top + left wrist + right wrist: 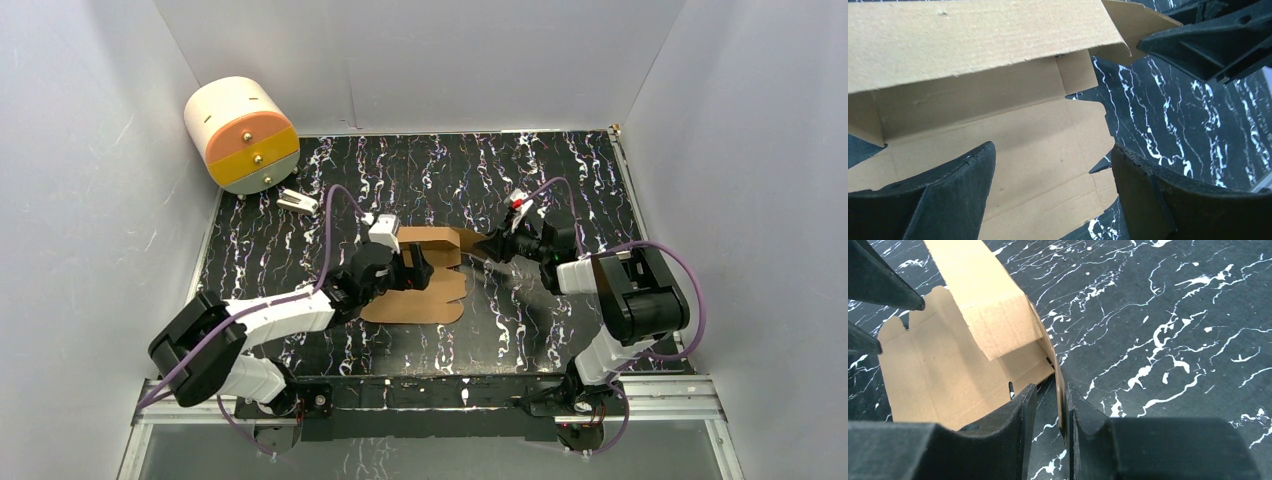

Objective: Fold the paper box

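**Pin the base, turn the end flap on its crease**

In the far left corner of the surface sits a cream, orange and yellow drawer unit, well apart from the work. Near the middle lies the paper box, partly formed: its base panel lies flat, and the far wall is raised with a top panel leaning over it. The left hand hangs over the base with its fingers spread wide and nothing between them. Whether it presses on the card I cannot tell. At the box's right end the right hand has its fingers nearly together, closing on the thin end flap edge-on.

The step in hand looks to be turning that flap inward. To do it well, I judge the left hand should bear down on the base close to the crease, so the box cannot slide toward the left edge. The right hand should swing the flap around its crease rather than pull it, with a light grip so the card does not buckle.
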`<action>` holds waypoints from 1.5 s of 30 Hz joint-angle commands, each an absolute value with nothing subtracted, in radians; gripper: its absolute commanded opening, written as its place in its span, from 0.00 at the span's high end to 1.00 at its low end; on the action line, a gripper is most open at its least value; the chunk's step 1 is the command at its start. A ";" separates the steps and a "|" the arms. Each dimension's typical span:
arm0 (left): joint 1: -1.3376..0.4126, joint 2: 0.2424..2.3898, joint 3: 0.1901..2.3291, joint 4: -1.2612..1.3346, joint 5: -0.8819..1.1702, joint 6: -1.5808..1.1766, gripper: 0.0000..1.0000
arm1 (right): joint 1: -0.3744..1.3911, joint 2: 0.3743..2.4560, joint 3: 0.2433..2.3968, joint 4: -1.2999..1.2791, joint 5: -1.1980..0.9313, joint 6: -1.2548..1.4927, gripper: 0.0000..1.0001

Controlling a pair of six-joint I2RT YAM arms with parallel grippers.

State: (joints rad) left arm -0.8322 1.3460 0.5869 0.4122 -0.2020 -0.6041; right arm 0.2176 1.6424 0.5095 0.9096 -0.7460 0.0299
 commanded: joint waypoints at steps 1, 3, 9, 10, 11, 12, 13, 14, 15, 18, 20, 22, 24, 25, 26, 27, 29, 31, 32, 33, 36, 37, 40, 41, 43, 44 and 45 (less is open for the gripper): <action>-0.885 1.351 0.614 0.488 -0.277 -0.511 0.18 | 0.241 1.585 0.495 0.959 -0.795 0.009 0.67; -0.905 1.355 0.605 0.515 -0.299 -0.497 0.18 | 0.255 1.564 0.486 0.947 -0.784 0.002 0.71; -0.995 1.410 0.588 0.597 -0.399 -0.419 0.18 | 0.303 1.505 0.440 0.948 -0.716 -0.012 0.79; -1.014 1.424 0.581 0.619 -0.425 -0.402 0.18 | 0.316 1.498 0.431 0.950 -0.697 -0.025 0.80; -1.032 1.439 0.575 0.645 -0.446 -0.385 0.17 | 0.328 1.492 0.423 0.954 -0.679 -0.031 0.81; -1.048 1.452 0.568 0.672 -0.464 -0.367 0.17 | 0.341 1.486 0.412 0.964 -0.661 -0.034 0.81; -1.063 1.468 0.560 0.703 -0.479 -0.353 0.16 | 0.351 1.483 0.403 0.975 -0.644 -0.036 0.83; -1.075 1.485 0.555 0.747 -0.496 -0.334 0.16 | 0.362 1.479 0.399 0.981 -0.625 -0.039 0.83; -1.083 1.502 0.551 0.776 -0.507 -0.316 0.15 | 0.372 1.477 0.397 0.984 -0.606 -0.045 0.84; -1.091 1.553 0.561 0.810 -0.550 -0.278 0.14 | 0.391 1.477 0.392 0.991 -0.584 -0.056 0.86; -1.092 1.583 0.560 0.849 -0.560 -0.230 0.14 | 0.397 1.477 0.387 1.004 -0.580 -0.057 0.87; -1.092 1.610 0.564 0.865 -0.582 -0.198 0.13 | 0.401 1.476 0.387 1.006 -0.577 -0.060 0.88; -1.092 1.632 0.571 0.868 -0.596 -0.174 0.13 | 0.405 1.474 0.388 1.006 -0.577 -0.065 0.88; -1.093 1.642 0.575 0.870 -0.604 -0.164 0.13 | 0.406 1.474 0.388 1.006 -0.577 -0.068 0.89; -1.092 1.658 0.581 0.873 -0.610 -0.152 0.13 | 0.407 1.474 0.388 1.006 -0.576 -0.069 0.89; -1.092 1.665 0.585 0.878 -0.617 -0.141 0.13 | 0.408 1.474 0.387 1.006 -0.575 -0.070 0.89; -1.092 1.698 0.593 0.896 -0.630 -0.121 0.13 | 0.409 1.474 0.388 1.004 -0.575 -0.072 0.89; -1.093 1.721 0.599 0.920 -0.629 -0.112 0.13 | 0.410 1.472 0.390 0.995 -0.577 -0.076 0.89; -1.093 1.732 0.600 0.934 -0.624 -0.110 0.13 | 0.410 1.470 0.390 0.993 -0.577 -0.076 0.90; -1.093 1.741 0.601 0.949 -0.621 -0.110 0.13 | 0.409 1.468 0.390 0.991 -0.577 -0.077 0.90; -1.095 1.773 0.601 1.008 -0.633 -0.112 0.14 | 0.409 1.464 0.389 0.988 -0.578 -0.081 0.90; -1.095 1.783 0.601 1.039 -0.642 -0.107 0.14 | 0.410 1.465 0.388 0.989 -0.580 -0.080 0.90; -1.097 1.817 0.602 1.109 -0.674 -0.085 0.14 | 0.411 1.461 0.387 0.988 -0.581 -0.081 0.90; -1.097 1.830 0.605 1.127 -0.681 -0.077 0.14 | 0.411 1.460 0.385 0.988 -0.581 -0.084 0.90; -1.097 1.848 0.614 1.145 -0.691 -0.063 0.15 | 0.411 1.457 0.385 0.986 -0.581 -0.085 0.90; -1.097 1.857 0.621 1.152 -0.702 -0.060 0.16 | 0.411 1.456 0.384 0.985 -0.581 -0.086 0.90; -1.097 1.866 0.624 1.161 -0.713 -0.055 0.16 | 0.411 1.454 0.384 0.985 -0.582 -0.086 0.90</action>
State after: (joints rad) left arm -1.0908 1.8488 0.5854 1.0420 -0.6399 -0.0883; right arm 0.4072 1.4860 0.3943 0.9413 -0.5789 -0.0647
